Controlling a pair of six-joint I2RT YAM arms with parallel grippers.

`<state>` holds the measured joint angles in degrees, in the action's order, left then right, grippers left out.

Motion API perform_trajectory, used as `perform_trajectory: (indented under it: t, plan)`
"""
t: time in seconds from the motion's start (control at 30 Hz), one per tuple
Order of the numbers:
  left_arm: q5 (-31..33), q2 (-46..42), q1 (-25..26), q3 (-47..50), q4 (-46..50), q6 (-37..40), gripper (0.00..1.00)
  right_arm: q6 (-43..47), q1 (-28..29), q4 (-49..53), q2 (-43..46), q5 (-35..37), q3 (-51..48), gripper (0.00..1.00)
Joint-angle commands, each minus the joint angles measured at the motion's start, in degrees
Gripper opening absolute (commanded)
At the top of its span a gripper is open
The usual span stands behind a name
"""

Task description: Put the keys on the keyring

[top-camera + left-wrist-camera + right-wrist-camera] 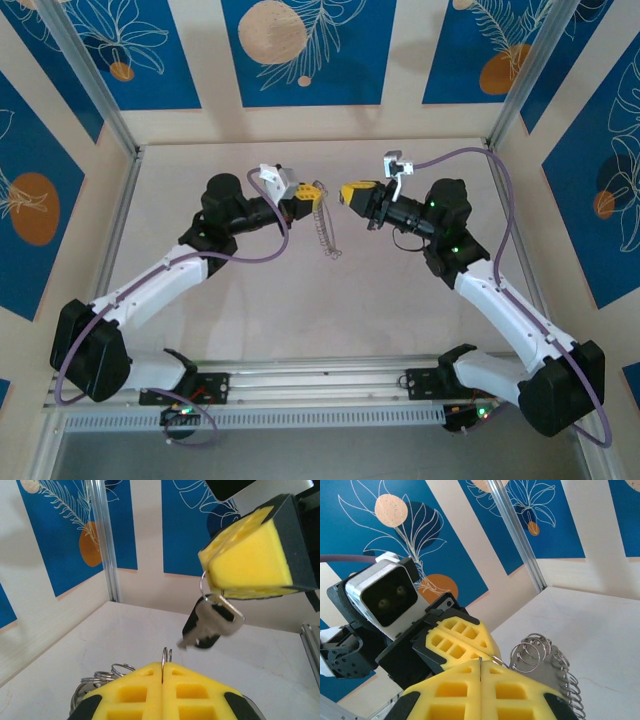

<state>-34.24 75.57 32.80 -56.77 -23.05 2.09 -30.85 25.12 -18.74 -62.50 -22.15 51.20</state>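
Observation:
My left gripper point(311, 191) point(162, 667) is shut on one thin wire ring of the keyring point(325, 228), a silvery floppy loop that hangs down toward the table. More of the keyring's small rings point(102, 674) point(536, 652) bunch beside the yellow fingers. My right gripper point(346, 193) point(480, 664) faces the left one, tips nearly touching, and is shut on a small wire loop. From that loop dangle the keys point(212, 624), with a black head and a silvery blade, just above the ring held by the left gripper.
The light table point(250, 310) is fenced by aluminium posts point(95, 85) and blue patterned walls. Both arms reach inward to meet near the table's middle back. A purple cable point(500, 190) loops beside the right arm.

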Motion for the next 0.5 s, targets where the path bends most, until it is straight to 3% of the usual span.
perform_trajectory:
  t: [0.0, 0.47]
  plan:
    - [-1.7, -0.5, 0.9, -2.7, -2.1, 0.9, 0.00, 2.4, 0.9, 0.5, -0.8, -0.5, 0.4, 0.00]
    - [-1.6, -0.1, 1.6, -3.3, -2.1, 1.1, 0.00, 5.0, 3.0, 1.6, -2.5, 0.9, 1.8, 0.00]
